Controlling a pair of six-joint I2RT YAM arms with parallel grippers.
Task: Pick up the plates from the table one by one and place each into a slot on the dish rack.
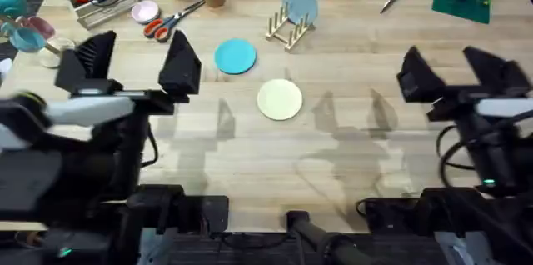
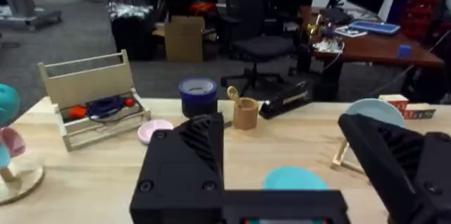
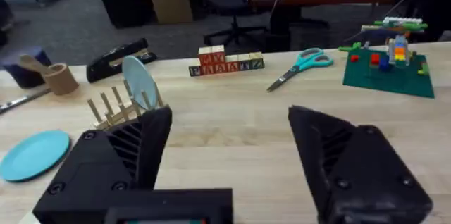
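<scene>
both pincers gape wide, holding nothing. sky-blue plate point(image 1: 236, 56) and cream plate point(image 1: 280, 99) lie flat mid-counter point(image 1: 350, 157). at 12 o'clock, a pale blue plate point(image 1: 300, 2) stands in the dish rack point(image 1: 287, 30).

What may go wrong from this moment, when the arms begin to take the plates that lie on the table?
1. The blue plate and cream plate lie flat on the table, so open fingers may slide over their rims.
2. The dish rack already holds one plate; a new one might knock it.
3. Scissors lie near the blue plate.
</scene>
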